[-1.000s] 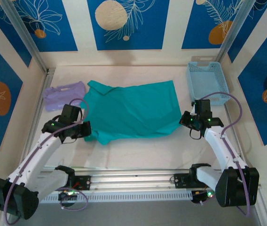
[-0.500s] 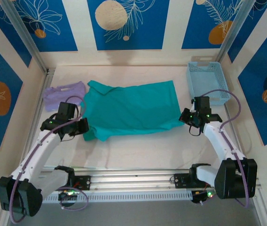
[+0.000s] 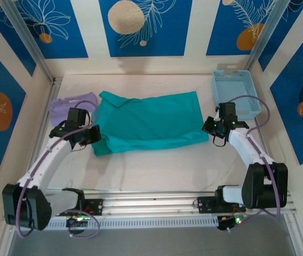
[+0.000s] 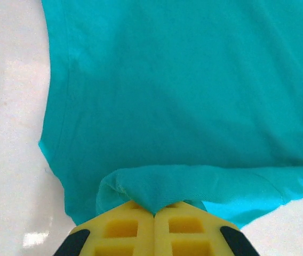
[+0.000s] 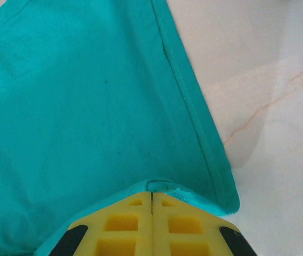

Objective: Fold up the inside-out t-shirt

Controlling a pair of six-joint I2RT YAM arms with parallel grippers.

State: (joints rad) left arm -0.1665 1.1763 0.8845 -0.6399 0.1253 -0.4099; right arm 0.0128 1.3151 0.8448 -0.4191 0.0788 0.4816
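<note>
Pinching teal t-shirt (image 3: 151, 120) near-left corner in left gripper (image 4: 154, 209), jaws pressed together on fabric; pinching near-right corner likewise in right gripper (image 5: 151, 194).

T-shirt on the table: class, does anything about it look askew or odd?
Yes. The t-shirt lies skewed: its near edge slants, coming nearer on the left. The left gripper and right gripper, jaws shut, pinch its bunched near corners.
</note>
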